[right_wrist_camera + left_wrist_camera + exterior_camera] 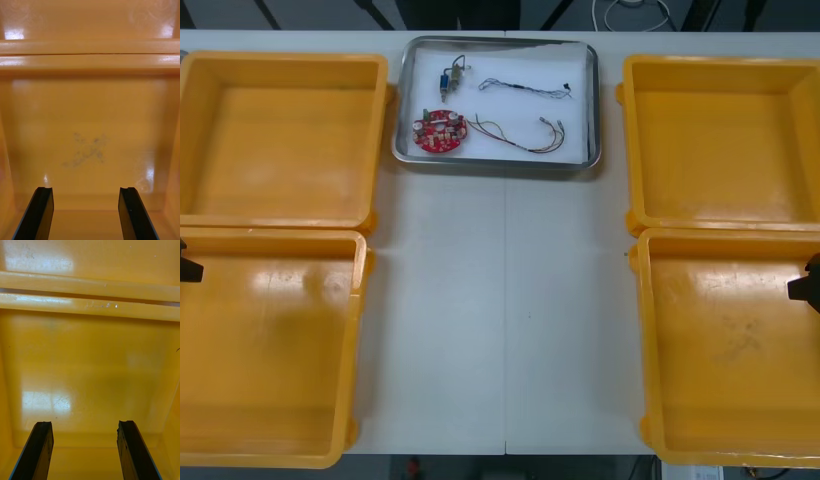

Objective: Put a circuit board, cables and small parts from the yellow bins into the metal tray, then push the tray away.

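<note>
From above, the tray point(595, 110) sits far back between the bins point(280, 130), holding the circuit board point(440, 131), cables point(525, 138) and a small metal part point(450, 75); right wrist: the right gripper point(86, 193) hangs over a bin floor, fingers wide apart, empty; left wrist: the left gripper point(85, 427) likewise.

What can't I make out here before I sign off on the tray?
- The small metal parts in the metal tray: front view, too small to count or tell apart.
- Ends of the blue and white cable and the red and yellow cable: front view, too fine to follow.
- The left gripper and right gripper: front view's side edges cut off all but a dark tip of each.
</note>
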